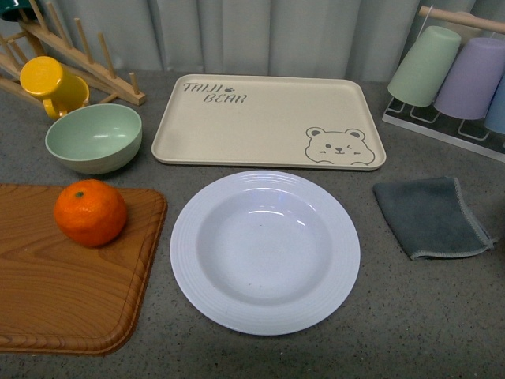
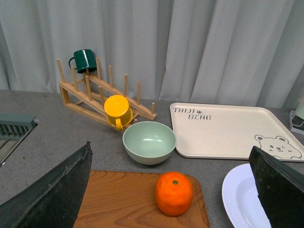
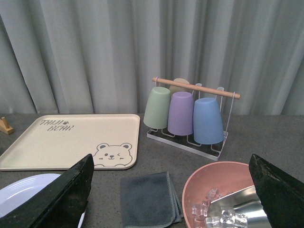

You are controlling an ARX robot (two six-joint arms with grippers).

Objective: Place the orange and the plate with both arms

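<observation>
The orange [image 1: 90, 212] sits on a wooden cutting board [image 1: 71, 300] at the left front; in the left wrist view the orange [image 2: 174, 193] lies between my open left gripper's fingers [image 2: 47, 194], some way ahead of them. The white ridged plate [image 1: 264, 251] lies empty at the table's middle front; its edge shows in the left wrist view [image 2: 240, 199] and in the right wrist view [image 3: 28, 190]. My left gripper [image 2: 173, 223] and right gripper [image 3: 171, 223] are both open and empty. Neither arm shows in the front view.
A beige bear tray [image 1: 268, 120] lies behind the plate. A pale green bowl [image 1: 94, 138], a yellow mug [image 1: 52, 84] and a wooden rack [image 1: 75, 55] stand at back left. A grey cloth [image 1: 432, 215] and a cup rack [image 1: 461, 75] are at right. A pink bowl with ice [image 3: 223, 199] shows in the right wrist view.
</observation>
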